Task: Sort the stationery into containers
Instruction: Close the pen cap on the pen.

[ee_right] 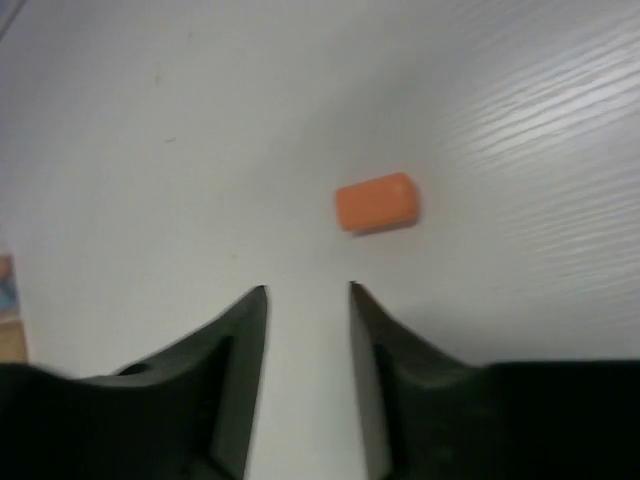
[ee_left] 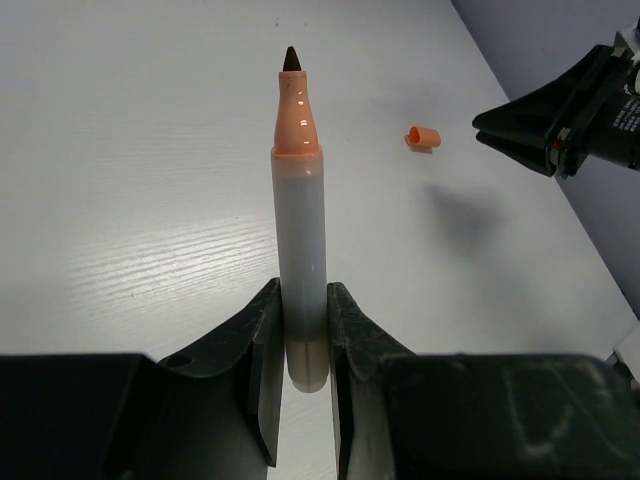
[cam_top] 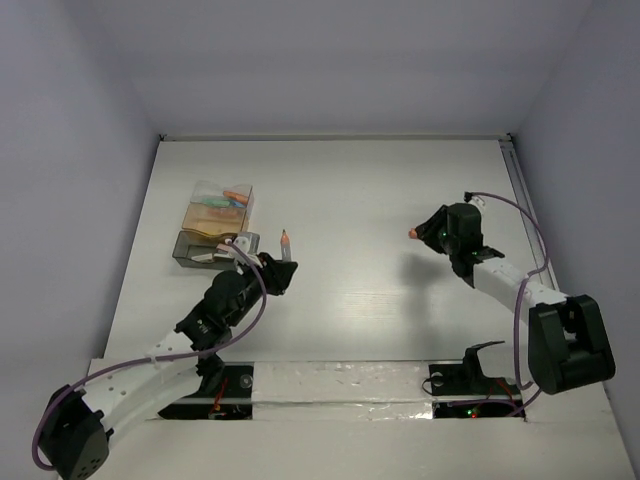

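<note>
Two pieces belong together, I judge. My left gripper (ee_left: 302,310) is clamped on the uncapped orange marker (ee_left: 300,200), tip toward 12 o'clock. The orange cap (ee_right: 376,202) lies loose on the table (ee_right: 150,120), at 1 o'clock from my right gripper (ee_right: 307,290), whose jaws stand slightly apart and empty. I'd nudge toward 1 o'clock, straddle the cap squarely, then close gently. The container (cam_top: 215,225) sits at 10 o'clock on the table.

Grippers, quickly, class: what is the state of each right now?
Left gripper: closed, holding the marker.
Right gripper: jaws slightly open, empty; cap lies loose ahead of it.
</note>
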Robot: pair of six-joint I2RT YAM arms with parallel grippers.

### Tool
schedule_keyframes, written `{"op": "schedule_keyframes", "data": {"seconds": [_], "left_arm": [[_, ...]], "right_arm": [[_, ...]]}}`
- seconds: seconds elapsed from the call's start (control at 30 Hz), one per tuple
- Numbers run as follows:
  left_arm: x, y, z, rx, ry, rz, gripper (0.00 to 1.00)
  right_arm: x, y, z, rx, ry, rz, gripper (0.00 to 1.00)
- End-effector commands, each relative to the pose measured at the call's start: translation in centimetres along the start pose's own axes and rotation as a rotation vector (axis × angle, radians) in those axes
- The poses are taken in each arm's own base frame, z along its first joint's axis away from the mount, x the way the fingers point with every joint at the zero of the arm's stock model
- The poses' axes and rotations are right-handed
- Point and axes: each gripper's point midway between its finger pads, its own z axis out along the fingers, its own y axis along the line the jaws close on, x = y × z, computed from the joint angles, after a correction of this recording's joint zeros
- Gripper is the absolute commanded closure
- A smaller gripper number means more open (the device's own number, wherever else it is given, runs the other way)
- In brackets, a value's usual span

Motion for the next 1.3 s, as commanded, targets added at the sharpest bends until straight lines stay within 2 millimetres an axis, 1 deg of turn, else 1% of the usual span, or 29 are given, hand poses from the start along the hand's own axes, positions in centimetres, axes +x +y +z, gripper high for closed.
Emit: {"op": "schedule_keyframes", "data": {"seconds": [0.0,0.03,0.07,0.1,0.13,0.2,0.27,0.37,0.4,0.43,0.5,0.53,0.73,0.83,0.87,0.9,0.97,1.0,1.03,1.1,1.27], "left_arm": [[-0.9,-0.8,-0.4,0.050,-0.043,0.011,1.00],[-0.7,-0.7,-0.5,0.051,-0.042,0.010,1.00],[-0.7,-0.8,-0.6,0.058,-0.041,0.006,1.00],[-0.7,-0.9,-0.7,0.061,-0.040,0.006,1.00],[-0.9,-1.0,-0.8,0.065,-0.047,0.005,1.00],[-1.0,-1.1,-1.0,0.072,-0.049,0.006,1.00],[-1.2,-1.2,-1.1,0.078,-0.059,0.005,1.00],[-1.3,-1.3,-1.2,0.085,-0.062,0.004,1.00],[-1.4,-1.4,-1.3,0.089,-0.065,0.004,1.00],[-1.3,-1.4,-1.2,0.090,-0.063,0.004,1.00],[-1.3,-1.5,-1.2,0.094,-0.062,0.004,1.00],[-1.2,-1.5,-1.2,0.094,-0.059,0.005,1.00],[-1.1,-1.5,-1.0,0.096,-0.056,0.005,1.00],[-0.9,-1.4,-0.9,0.093,-0.048,0.007,1.00],[-0.9,-1.4,-0.9,0.092,-0.047,0.008,1.00],[-1.0,-1.5,-0.9,0.095,-0.051,0.007,1.00],[-1.0,-1.5,-0.9,0.094,-0.050,0.007,1.00],[-0.9,-1.4,-0.9,0.093,-0.049,0.009,1.00],[-0.9,-1.4,-0.9,0.093,-0.049,0.009,1.00],[-0.9,-1.4,-0.8,0.091,-0.048,0.009,1.00],[-1.0,-1.5,-0.9,0.094,-0.050,0.007,1.00]], "right_arm": [[-0.6,-3.0,0.6,0.106,0.019,-0.004,0.50],[-0.1,-3.9,1.3,0.134,0.052,-0.004,0.46],[-0.4,-3.9,1.8,0.135,0.054,-0.001,0.44],[0.1,-3.6,2.1,0.114,0.083,0.001,0.39],[0.2,-3.8,2.5,0.114,0.091,0.012,0.38],[0.9,-3.2,3.5,0.078,0.127,0.030,0.37],[1.3,-3.4,4.2,0.086,0.143,0.038,0.37],[0.9,-3.3,4.9,0.093,0.135,0.045,0.37],[0.9,-3.6,5.2,0.111,0.129,0.045,0.37],[0.4,-3.4,5.4,0.110,0.119,0.043,0.37],[0.2,-3.9,5.9,0.138,0.113,0.028,0.37],[-0.3,-4.0,6.0,0.157,0.098,0.021,0.37],[-1.4,-4.7,7.0,0.212,0.077,-0.030,0.37],[-1.5,-4.7,7.6,0.217,0.090,-0.059,0.37],[-1.1,-5.0,7.8,0.225,0.108,-0.065,0.37],[-1.5,-4.7,8.0,0.217,0.106,-0.081,0.37],[-1.2,-4.8,8.3,0.222,0.127,-0.098,0.37],[-1.6,-4.5,8.6,0.217,0.126,-0.117,0.38],[-1.0,-5.2,8.4,0.243,0.157,-0.126,0.39],[-1.0,-5.1,8.3,0.242,0.165,-0.144,0.41],[-0.9,-6.0,7.5,0.282,0.198,-0.203,0.42]]}}
